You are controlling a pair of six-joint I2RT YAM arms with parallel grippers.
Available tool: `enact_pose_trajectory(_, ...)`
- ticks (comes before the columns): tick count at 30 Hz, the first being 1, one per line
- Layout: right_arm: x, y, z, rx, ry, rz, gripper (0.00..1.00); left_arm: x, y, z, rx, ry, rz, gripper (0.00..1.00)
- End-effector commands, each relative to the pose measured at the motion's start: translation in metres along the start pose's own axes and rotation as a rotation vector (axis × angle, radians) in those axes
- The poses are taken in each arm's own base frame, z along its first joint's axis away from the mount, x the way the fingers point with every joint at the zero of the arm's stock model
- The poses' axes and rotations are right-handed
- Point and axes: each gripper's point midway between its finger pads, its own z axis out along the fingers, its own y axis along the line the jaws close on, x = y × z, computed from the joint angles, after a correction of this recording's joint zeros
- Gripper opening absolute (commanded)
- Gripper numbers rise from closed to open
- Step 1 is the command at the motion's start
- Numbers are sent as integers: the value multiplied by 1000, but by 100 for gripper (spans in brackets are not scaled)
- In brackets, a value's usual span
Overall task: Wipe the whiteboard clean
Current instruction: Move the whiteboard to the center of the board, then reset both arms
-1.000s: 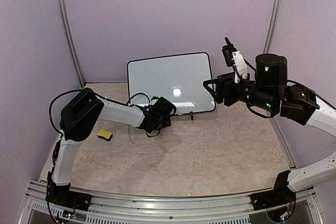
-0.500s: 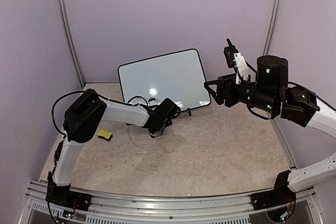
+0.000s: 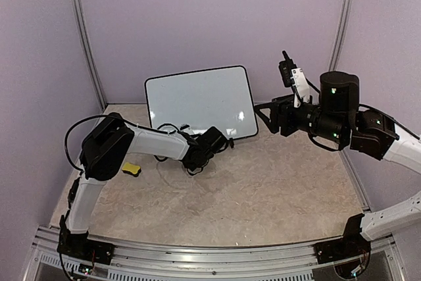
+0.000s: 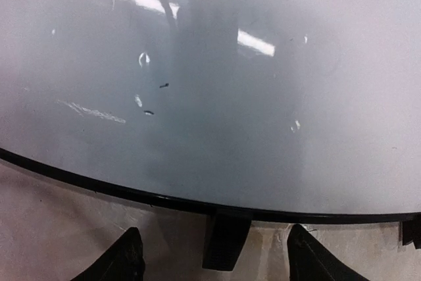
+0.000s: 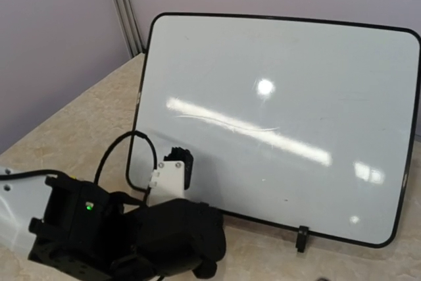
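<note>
The whiteboard (image 3: pixel 200 102) leans upright against the back wall, white with a thin black frame and rounded corners. It fills the left wrist view, where the whiteboard (image 4: pixel 263 97) shows only a few tiny dark specks (image 4: pixel 163 85). My left gripper (image 3: pixel 222 143) sits low at the board's bottom edge. It is open, and the left gripper (image 4: pixel 217 264) has its fingers either side of a small black foot (image 4: pixel 225 245) without touching it. My right gripper (image 3: pixel 262 115) hovers open by the board's right edge, holding nothing. Its fingers are out of the right wrist view, which shows the whiteboard (image 5: pixel 283 116).
A yellow sponge (image 3: pixel 131 169) lies on the beige table (image 3: pixel 263 189) near the left arm's elbow. Purple walls close in the back and sides. The left arm's wrist (image 5: pixel 164 235) and its cable lie in front of the board's bottom edge.
The whiteboard has slid left and tilted. My left gripper, shut at the board's bottom edge before, has opened and let go. The right arm has barely moved.
</note>
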Motion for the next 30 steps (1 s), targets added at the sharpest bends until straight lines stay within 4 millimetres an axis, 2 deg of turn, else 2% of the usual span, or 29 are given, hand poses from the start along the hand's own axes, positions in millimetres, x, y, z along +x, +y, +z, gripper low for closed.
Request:
enact_pose_trajectory(1,-2,-3,2,9,-11,0,65,52,50,18,-145,151,117,80)
enact_pose_trajectory(4,-2,-4,2,16,-9,0,67,55,50,15,-135,166,128,96)
enact_pose_trajectory(7,-3,-6,2,24,-9,2,71,65,52,4,-113,193,169,99)
enact_pose_trajectory(10,-2,-11,0,47,-4,2,81,75,55,-19,-70,231,216,99)
enact_pose_trajectory(11,-1,-14,0,63,-2,1,93,72,55,-31,-52,232,224,99)
enact_pose_trajectory(12,1,-16,0,76,3,2,99,74,61,-38,-49,236,244,99)
enact_pose_trajectory(14,7,-22,0,99,16,4,99,74,68,-55,-20,247,274,99)
enact_pose_trajectory(16,14,-22,1,93,29,-6,100,69,67,-74,47,256,281,99)
enact_pose_trajectory(21,34,-33,4,142,67,11,100,84,73,-114,206,289,417,99)
enact_pose_trajectory(24,46,-37,3,158,78,19,100,84,68,-148,349,245,534,99)
enact_pose_trajectory(25,50,-39,2,161,75,20,99,76,64,-163,410,219,550,99)
enact_pose_trajectory(28,58,-44,-6,165,51,22,100,61,62,-194,574,176,596,99)
enact_pose_trajectory(30,61,-49,-12,176,31,21,99,33,59,-225,727,119,572,99)
